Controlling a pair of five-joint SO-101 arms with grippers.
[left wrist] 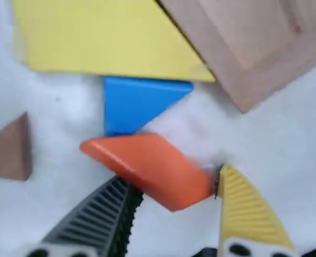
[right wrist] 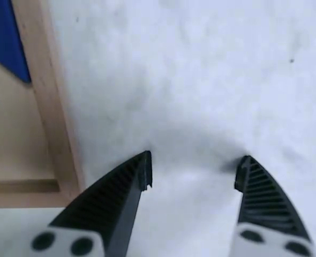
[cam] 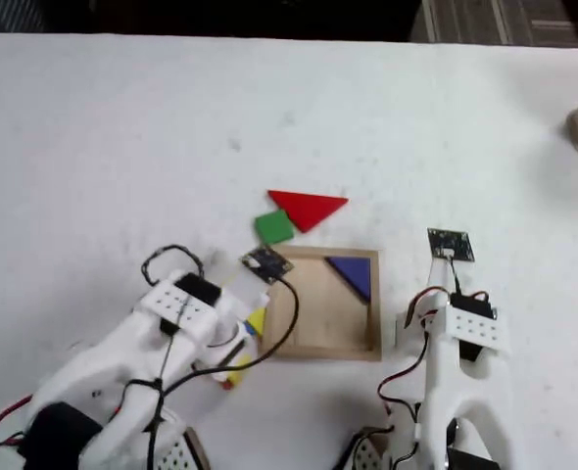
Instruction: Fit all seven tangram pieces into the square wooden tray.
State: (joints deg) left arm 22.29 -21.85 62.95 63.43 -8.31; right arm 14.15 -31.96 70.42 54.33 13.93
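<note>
At the near left of the table, just outside the tray (cam: 375,304), the left claw (left wrist: 174,179) grips the orange piece (left wrist: 152,166). This slanted four-sided tile is pinched between the grey finger (left wrist: 102,219) on a long edge and the yellow finger (left wrist: 246,214) at one end. Close by on the cloth lie a blue triangle (left wrist: 139,101), a large yellow triangle (left wrist: 110,37) and a small brown triangle (left wrist: 10,150). The yellow one touches the tray's edge.

One dark blue triangle (cam: 353,274) already sits in the tray's far right corner. A red triangle (cam: 307,208) and a green square (cam: 274,227) wait just beyond its far left corner. The right claw (right wrist: 195,171) stands wide open over bare table, just right of the tray's near right corner.

The tiles look flat, stiff and light, with smooth faces and thin edges, so little force should be needed. The orange tile's slanted ends may let it twist or slide out of the pads. A steadier hold would probably be across its two long parallel edges, near the middle. Each triangle is best taken across its thickest part, away from the points.
</note>
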